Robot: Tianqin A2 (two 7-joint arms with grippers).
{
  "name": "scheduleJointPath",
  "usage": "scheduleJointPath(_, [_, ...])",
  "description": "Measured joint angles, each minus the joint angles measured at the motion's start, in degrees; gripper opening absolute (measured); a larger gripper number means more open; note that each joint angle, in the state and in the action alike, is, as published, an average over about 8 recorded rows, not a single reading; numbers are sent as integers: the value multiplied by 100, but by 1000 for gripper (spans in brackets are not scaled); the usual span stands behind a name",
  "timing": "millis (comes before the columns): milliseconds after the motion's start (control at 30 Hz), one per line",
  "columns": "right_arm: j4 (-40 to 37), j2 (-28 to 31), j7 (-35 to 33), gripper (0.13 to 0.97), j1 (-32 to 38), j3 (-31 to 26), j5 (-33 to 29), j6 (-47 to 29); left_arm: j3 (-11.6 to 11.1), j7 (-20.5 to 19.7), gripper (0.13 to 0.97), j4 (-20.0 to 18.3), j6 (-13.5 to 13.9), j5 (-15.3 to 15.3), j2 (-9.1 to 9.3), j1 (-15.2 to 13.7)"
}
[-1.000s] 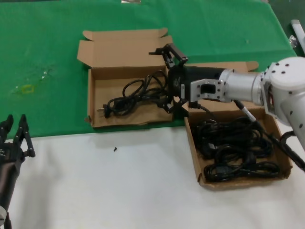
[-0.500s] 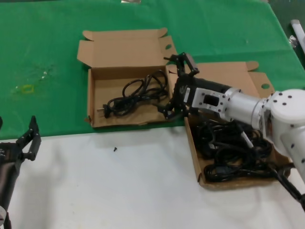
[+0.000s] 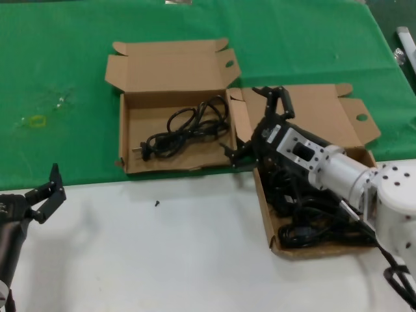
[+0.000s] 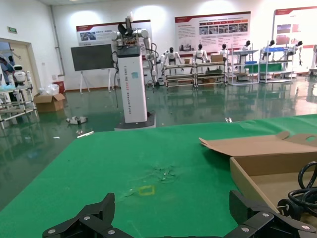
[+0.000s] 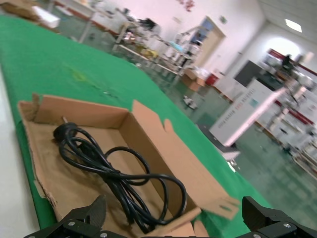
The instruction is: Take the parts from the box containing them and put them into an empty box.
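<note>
Head camera looks down on both boxes; each wrist camera skims low across the worktop — all three share the single-cable box [image 3: 172,133].

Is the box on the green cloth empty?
No. The box has one coiled black cable lying inside, and its lid is open.

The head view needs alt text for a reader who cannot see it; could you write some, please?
The right gripper, open and empty, hangs between two open cardboard boxes: the left box holds one black cable, the right box many. The left gripper waits nearby, open.
</note>
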Motion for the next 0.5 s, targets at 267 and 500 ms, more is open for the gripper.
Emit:
scheduleJointPath(267, [618, 24, 658, 966, -644, 186, 124, 556, 0, 0, 796, 0, 0, 0, 0, 0])
scheduleJointPath(500, [1150, 44, 1220, 966, -1201, 346, 231, 1032, 0, 1, 802, 0, 0, 0, 0, 0])
